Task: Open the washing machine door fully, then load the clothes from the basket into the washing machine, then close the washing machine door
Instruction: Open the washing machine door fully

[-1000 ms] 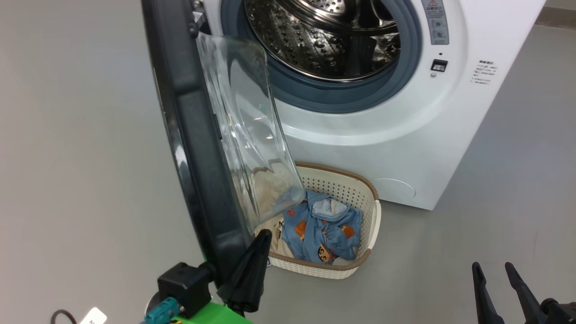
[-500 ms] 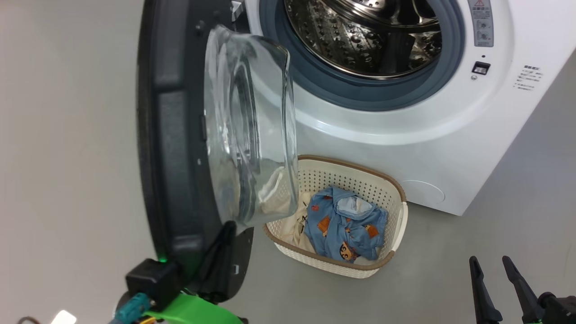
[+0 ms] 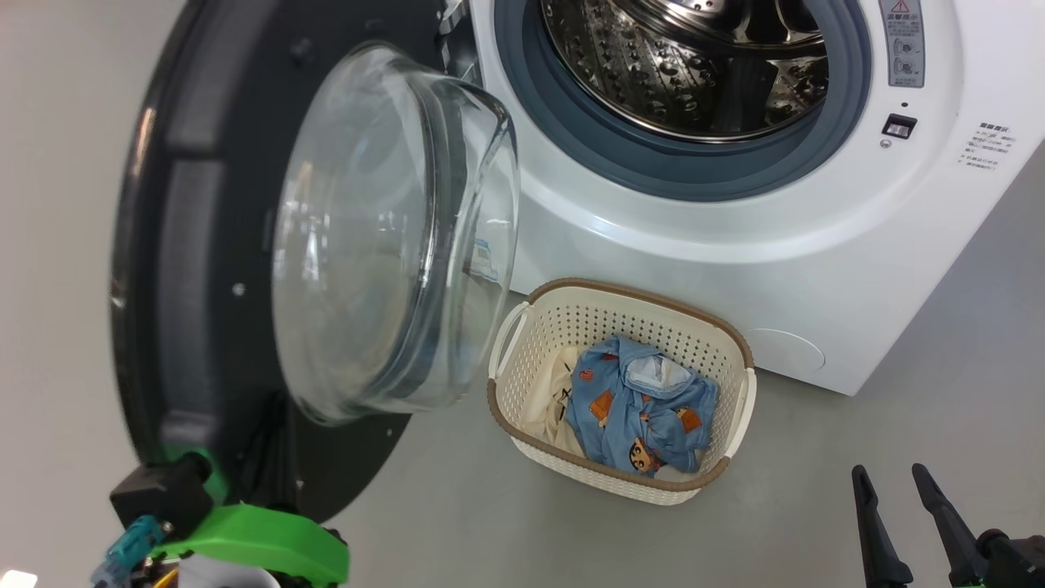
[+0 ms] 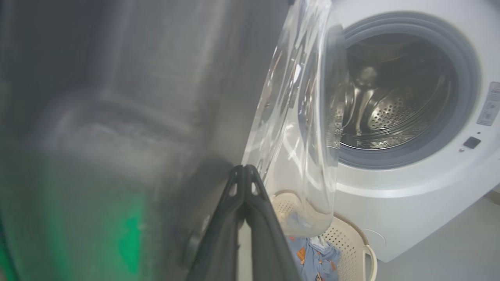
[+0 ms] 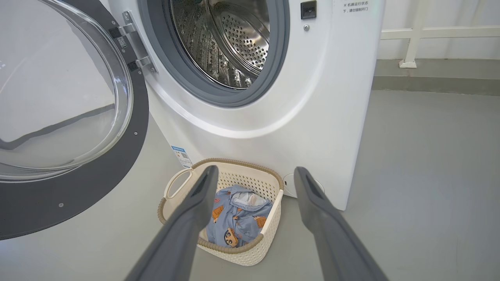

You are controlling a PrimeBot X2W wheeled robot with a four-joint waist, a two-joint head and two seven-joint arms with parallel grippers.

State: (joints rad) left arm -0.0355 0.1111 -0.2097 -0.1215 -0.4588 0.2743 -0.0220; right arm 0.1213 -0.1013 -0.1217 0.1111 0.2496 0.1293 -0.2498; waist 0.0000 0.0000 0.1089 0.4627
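Observation:
The washing machine door (image 3: 188, 245) stands swung wide to the left, its clear glass bowl (image 3: 384, 237) facing the basket. My left gripper (image 4: 244, 168) is shut, its joined tips lying against the door's dark inner face (image 4: 156, 97) beside the glass. Its green wrist piece (image 3: 245, 531) shows under the door's lower edge. The washing machine (image 3: 735, 261) has its steel drum (image 3: 694, 65) exposed. The cream basket (image 3: 620, 290) sits on the floor before it, holding the light-blue and cream clothes (image 3: 637, 408). At the lower right, my right gripper (image 3: 894, 482) is open and holds nothing. It hangs above and short of the basket (image 5: 234, 162).
Grey floor (image 3: 898, 392) spreads to the right of the machine and in front of the basket. A white rail and a low ledge (image 5: 429, 74) run along the wall behind the machine's right side. The door hinge (image 5: 133, 47) sits at the machine's left.
The door has swung further open to the left, uncovering the whole basket. My left gripper went with it, pressed on the inner face. The right gripper has stayed put.

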